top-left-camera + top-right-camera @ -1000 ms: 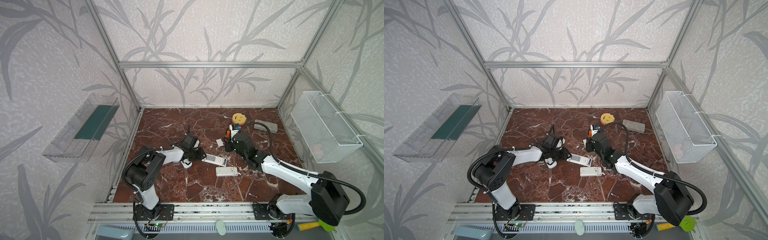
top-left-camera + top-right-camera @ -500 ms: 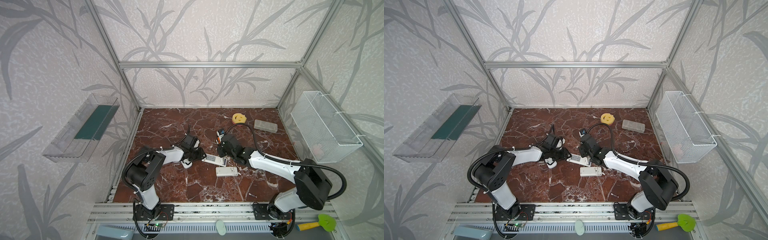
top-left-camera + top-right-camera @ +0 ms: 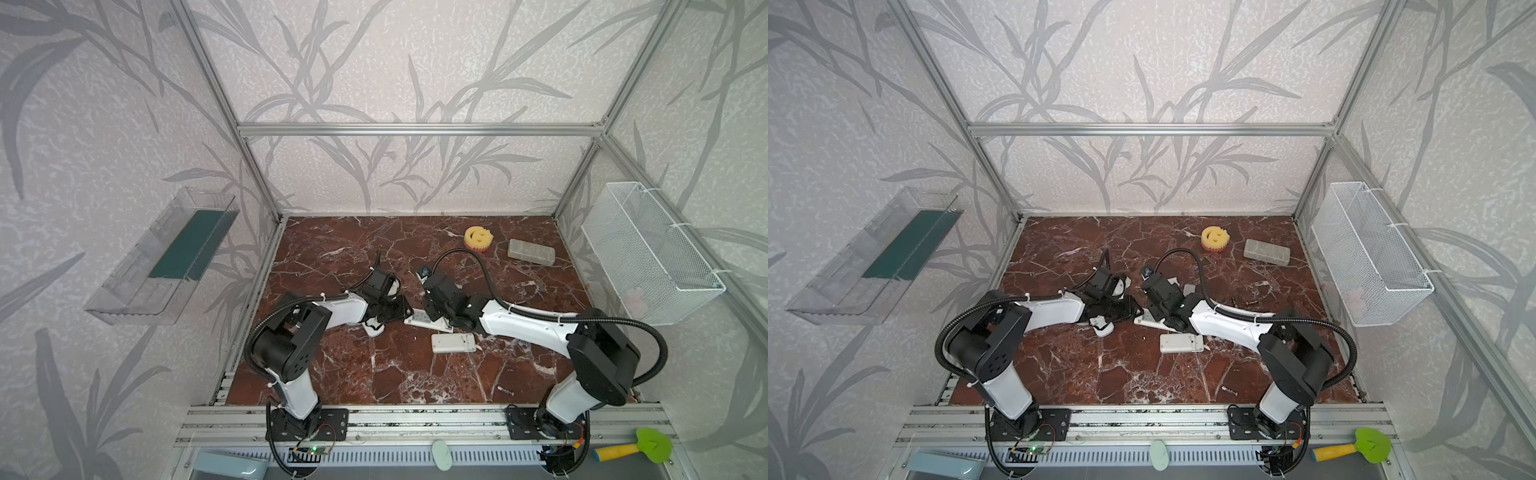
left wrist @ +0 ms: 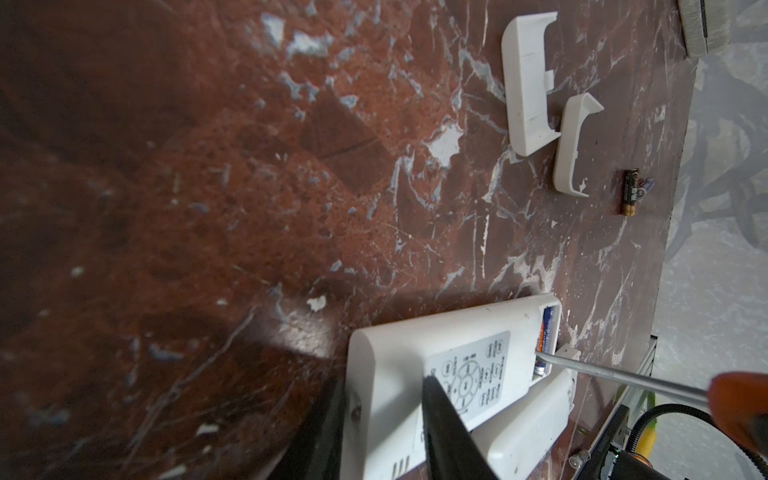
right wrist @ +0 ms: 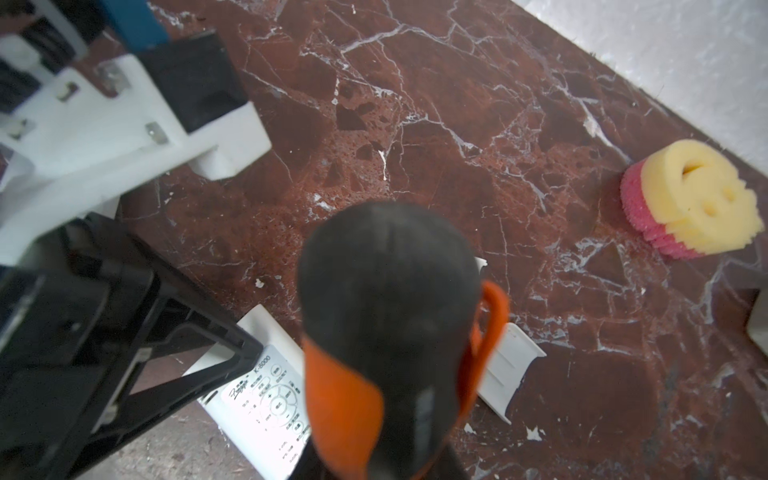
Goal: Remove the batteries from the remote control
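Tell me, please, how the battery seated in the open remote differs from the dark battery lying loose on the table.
The seated battery wears a blue and orange wrap; the loose battery is dark with a gold end. The seated battery lies in the open bay of the remote, with the screwdriver tip at it; the loose battery rests on the table near a white cover. Both are slim cylinders.

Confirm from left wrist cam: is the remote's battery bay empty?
No, a battery lies in the remote's open bay, with the screwdriver tip at it.
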Robot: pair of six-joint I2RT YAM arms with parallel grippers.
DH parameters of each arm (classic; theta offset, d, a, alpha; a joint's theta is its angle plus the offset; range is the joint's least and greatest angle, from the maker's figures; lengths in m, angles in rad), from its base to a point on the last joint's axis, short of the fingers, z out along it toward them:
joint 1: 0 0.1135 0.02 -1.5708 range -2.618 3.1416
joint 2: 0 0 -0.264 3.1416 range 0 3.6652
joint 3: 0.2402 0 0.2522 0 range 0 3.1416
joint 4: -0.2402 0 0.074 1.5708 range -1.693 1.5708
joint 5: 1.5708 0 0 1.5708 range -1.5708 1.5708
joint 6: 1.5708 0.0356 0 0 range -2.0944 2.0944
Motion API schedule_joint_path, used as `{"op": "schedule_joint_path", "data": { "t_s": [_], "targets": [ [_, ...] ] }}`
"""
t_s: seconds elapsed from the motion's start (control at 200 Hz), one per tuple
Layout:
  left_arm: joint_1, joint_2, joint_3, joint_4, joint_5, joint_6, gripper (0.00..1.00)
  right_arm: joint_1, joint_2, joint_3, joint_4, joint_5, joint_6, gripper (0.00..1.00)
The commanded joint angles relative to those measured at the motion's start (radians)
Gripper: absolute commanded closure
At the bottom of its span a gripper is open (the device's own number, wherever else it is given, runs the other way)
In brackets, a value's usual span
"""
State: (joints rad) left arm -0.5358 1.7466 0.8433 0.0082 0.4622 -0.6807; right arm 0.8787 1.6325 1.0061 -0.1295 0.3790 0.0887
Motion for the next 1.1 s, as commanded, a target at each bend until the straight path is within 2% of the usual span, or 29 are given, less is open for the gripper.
{"op": "schedule_joint_path", "data": {
  "t_s": [0.0, 0.225, 0.37, 0.76, 1.095],
  "targets": [
    [-0.007, 0.041, -0.024, -0.083, -0.016, 0.007, 0.66, 0.035, 0.031, 0.043, -0.059, 0.118, -0.112, 1.0],
    [-0.008, 0.046, -0.033, -0.077, -0.014, 0.007, 0.66, 0.097, 0.107, 0.142, -0.142, 0.251, -0.299, 1.0],
    [-0.009, 0.045, -0.034, -0.071, -0.012, 0.006, 0.66, 0.1, 0.125, 0.169, -0.17, 0.274, -0.335, 1.0],
    [-0.009, 0.045, -0.038, -0.075, -0.006, 0.009, 0.66, 0.095, 0.132, 0.188, -0.15, 0.282, -0.332, 1.0],
    [-0.007, 0.048, -0.034, -0.073, -0.002, 0.006, 0.66, 0.097, 0.021, 0.203, -0.183, 0.199, -0.226, 1.0]
  ]
}}
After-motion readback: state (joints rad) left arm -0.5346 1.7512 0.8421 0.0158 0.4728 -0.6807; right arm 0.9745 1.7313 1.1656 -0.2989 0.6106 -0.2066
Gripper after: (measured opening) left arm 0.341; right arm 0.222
